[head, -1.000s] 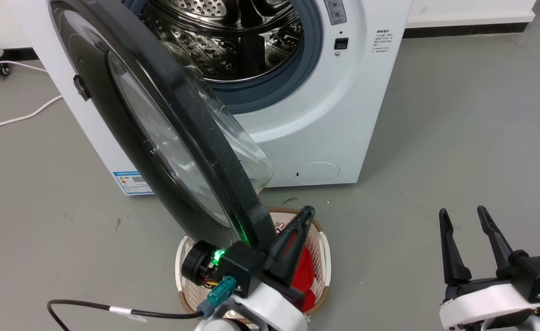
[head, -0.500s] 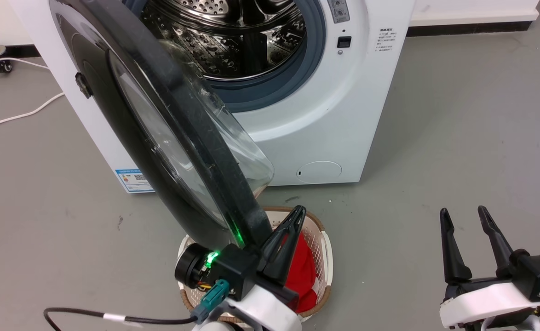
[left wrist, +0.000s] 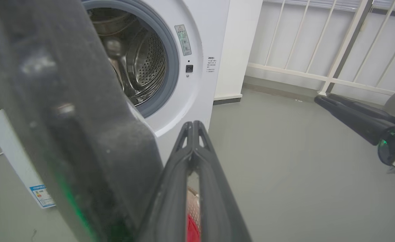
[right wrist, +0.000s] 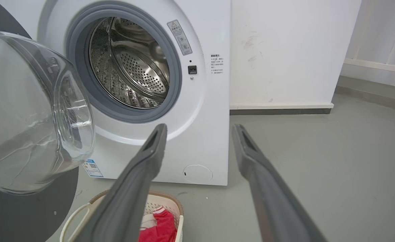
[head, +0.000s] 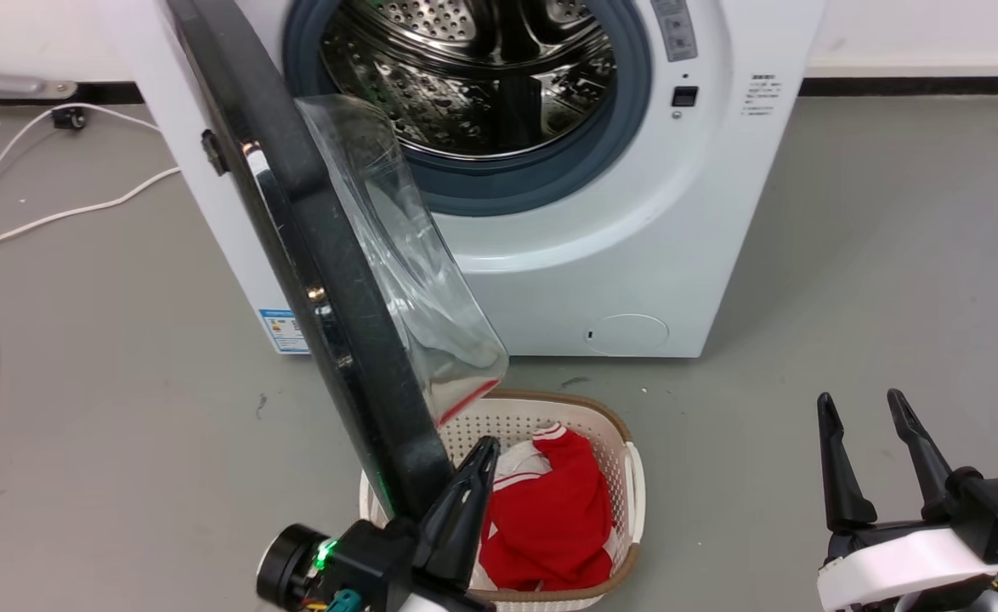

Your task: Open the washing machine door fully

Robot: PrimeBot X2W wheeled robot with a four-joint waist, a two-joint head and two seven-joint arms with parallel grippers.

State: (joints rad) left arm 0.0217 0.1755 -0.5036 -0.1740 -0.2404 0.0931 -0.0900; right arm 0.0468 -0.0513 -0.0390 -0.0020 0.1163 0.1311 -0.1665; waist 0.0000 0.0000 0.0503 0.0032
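The washing machine [head: 601,246] is a white front-loader with its steel drum [head: 482,76] exposed. The washing machine door [head: 329,280], a black disc with a bulging clear glass bowl [head: 414,280], stands swung out nearly edge-on, hinged at the left. My left gripper [head: 486,446] is shut, and its fingers rest against the inner side of the door's lower rim. In the left wrist view the gripper [left wrist: 192,123] points at the machine [left wrist: 201,40] with the door [left wrist: 66,134] close on the left. My right gripper [head: 864,406] [right wrist: 199,129] is open, holds nothing, and is well right of the machine.
A cream laundry basket [head: 631,476] with a red garment [head: 550,510] sits on the floor under the door's lower edge. White cables [head: 57,212] lie on the grey floor at the left. A white wall and a railing [left wrist: 318,50] stand to the machine's right.
The head view has shifted. The door has swung further out from the drum opening and now shows almost edge-on. My left gripper has gone with its lower rim. The right gripper has stayed put.
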